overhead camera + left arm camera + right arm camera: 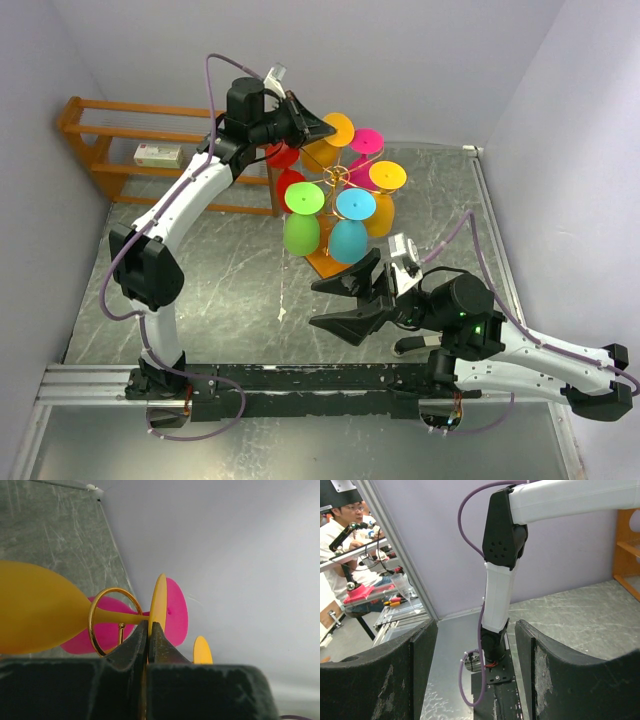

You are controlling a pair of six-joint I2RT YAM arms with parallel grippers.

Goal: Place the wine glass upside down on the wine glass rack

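Two sets of fingers working, left fingers [149, 629] pressing fully shut, tips meeting the foot rim of the yellow wine glass [35, 610], glass hanging upside down at twelve o'clock on the wine glass rack [337, 177], right fingers [322, 303] gaping wide, holding nothing, hovering at six o'clock.

Overhead camera looks down from behind both arms. Left wrist camera peers over the black left gripper [149, 625], very near a yellow plastic wine glass [35, 610] at its tips, also seen overhead. Right wrist camera looks past the black right gripper [476, 626] toward the white left arm [497, 595].
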